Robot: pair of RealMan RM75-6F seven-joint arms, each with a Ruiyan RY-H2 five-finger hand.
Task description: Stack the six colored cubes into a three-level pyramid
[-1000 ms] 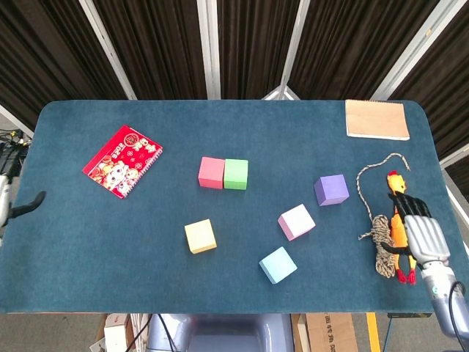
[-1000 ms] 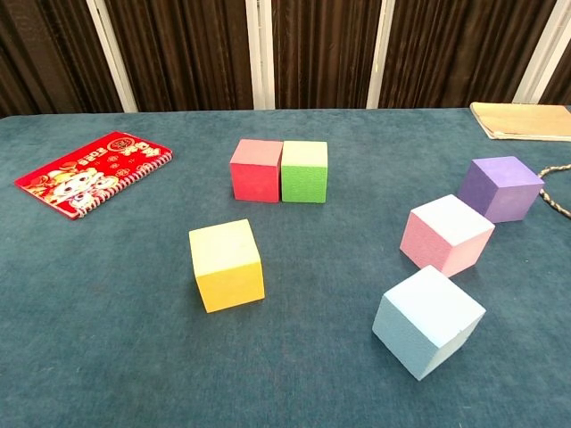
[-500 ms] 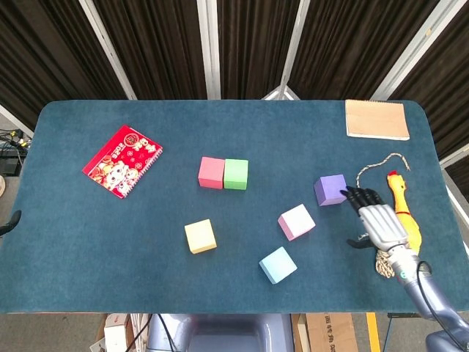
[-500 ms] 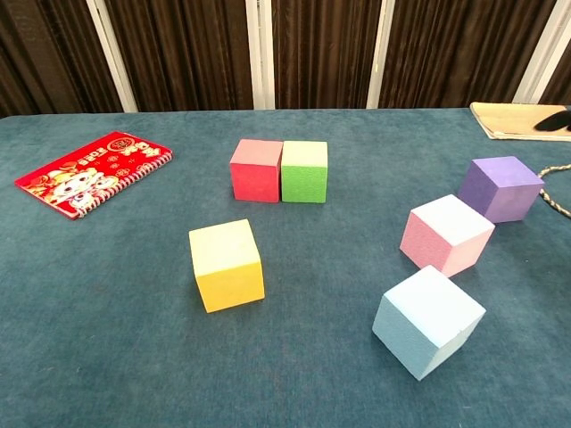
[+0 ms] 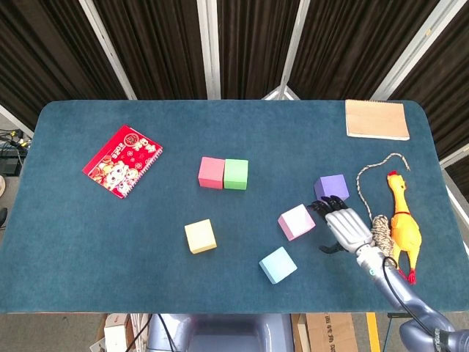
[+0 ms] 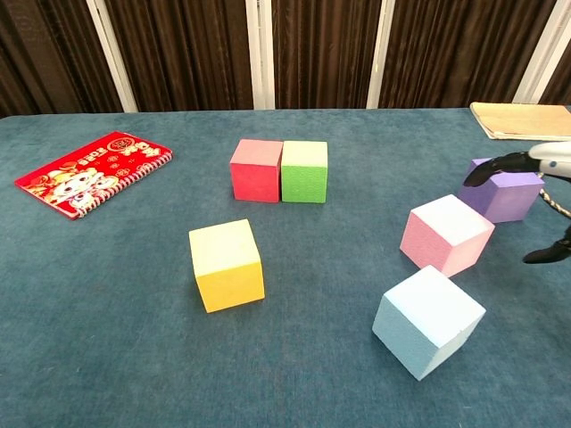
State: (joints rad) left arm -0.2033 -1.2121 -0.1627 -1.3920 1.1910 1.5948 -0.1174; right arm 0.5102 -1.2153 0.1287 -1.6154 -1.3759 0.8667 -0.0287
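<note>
A red cube and a green cube stand side by side, touching, mid-table. In front of them lie a yellow cube, a light blue cube, a pink cube and a purple cube. My right hand hovers open, fingers spread, between the pink and purple cubes, just in front of the purple one. The left hand is out of sight.
A red notebook lies at the left. A tan pad sits at the far right corner. A rope and a rubber chicken lie by the right edge, close to my right arm.
My right hand has moved left from over the rope and chicken to the gap beside the pink and purple cubes, and now shows in the chest view. The cubes have not moved.
</note>
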